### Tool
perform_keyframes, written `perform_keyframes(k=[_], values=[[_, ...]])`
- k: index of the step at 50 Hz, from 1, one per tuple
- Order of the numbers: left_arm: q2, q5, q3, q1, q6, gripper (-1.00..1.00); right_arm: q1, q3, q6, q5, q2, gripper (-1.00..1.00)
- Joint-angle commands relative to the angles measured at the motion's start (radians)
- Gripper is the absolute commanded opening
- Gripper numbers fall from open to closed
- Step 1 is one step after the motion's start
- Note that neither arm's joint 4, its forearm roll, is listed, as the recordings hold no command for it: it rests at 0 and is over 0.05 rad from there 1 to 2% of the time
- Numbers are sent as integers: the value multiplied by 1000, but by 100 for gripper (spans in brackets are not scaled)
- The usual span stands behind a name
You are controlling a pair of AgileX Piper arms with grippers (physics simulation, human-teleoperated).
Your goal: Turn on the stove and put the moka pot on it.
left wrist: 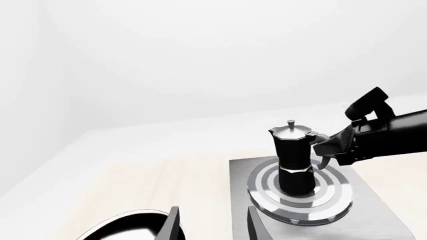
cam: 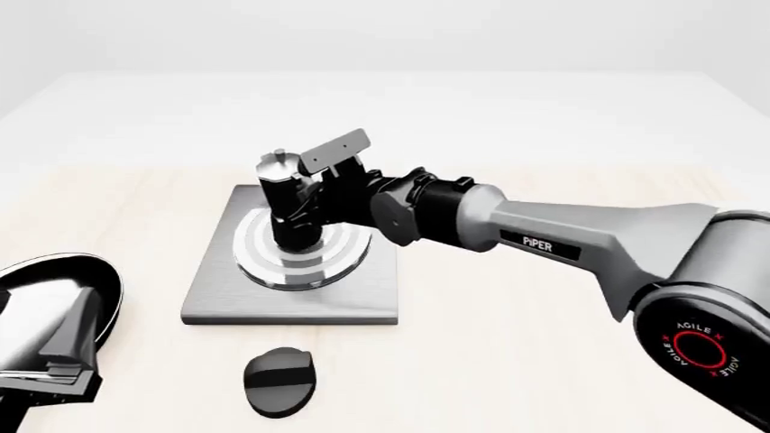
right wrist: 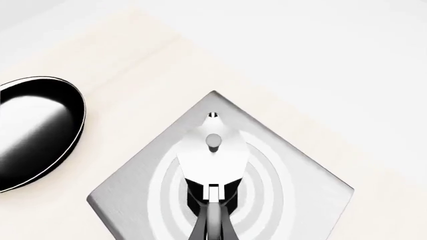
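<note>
Moka pot (cam: 291, 206) upright on stove (cam: 361, 293) rings; right claw (cam: 323, 200) clenched on its handle, the sensible hold. Looks rigid, smooth, top-heavy. Left claw (left wrist: 210, 225) released.

A bare simulated test room, dressed as a kitchen: blank white walls and floor, a pale wood surface (cam: 506, 361), and on it a grey stove (cam: 361, 298), a moka pot (cam: 288, 203) and a glossy black frying pan (cam: 72, 289).

Right pincer (cam: 316, 194) clamped shut; left pincer (left wrist: 210, 225) parted — low.
</note>
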Motion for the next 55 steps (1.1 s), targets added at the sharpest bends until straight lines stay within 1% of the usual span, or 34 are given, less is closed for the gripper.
perform_keyframes(k=[1, 7, 20, 21, 23, 34, 43, 46, 52, 55], values=[[55, -50, 0, -2, 3, 100, -11, -13, 12, -34, 37, -100], [79, -72, 0, -5, 6, 100, -8, 8, 18, -49, 39, -100], [48, -44, 0, -6, 6, 100, -5, 45, 21, -59, 32, -100], [46, -42, 0, -7, 7, 100, -11, 43, 6, -53, 30, 100], [39, -36, 0, -7, 8, 100, -8, 54, 14, -50, 14, 100], [20, -21, 0, -11, 10, 100, -7, 121, -6, -1, -128, 100], [-9, 3, 0, -13, 11, 100, 17, 234, 0, 47, -288, 100], [-22, 15, 0, -14, 12, 100, 25, 262, 11, 60, -331, 100], [-69, 56, 0, -18, 17, 100, 35, 327, 19, 78, -427, 100], [-41, 38, 0, -25, 19, 100, 32, 353, 13, 82, -469, 100]])
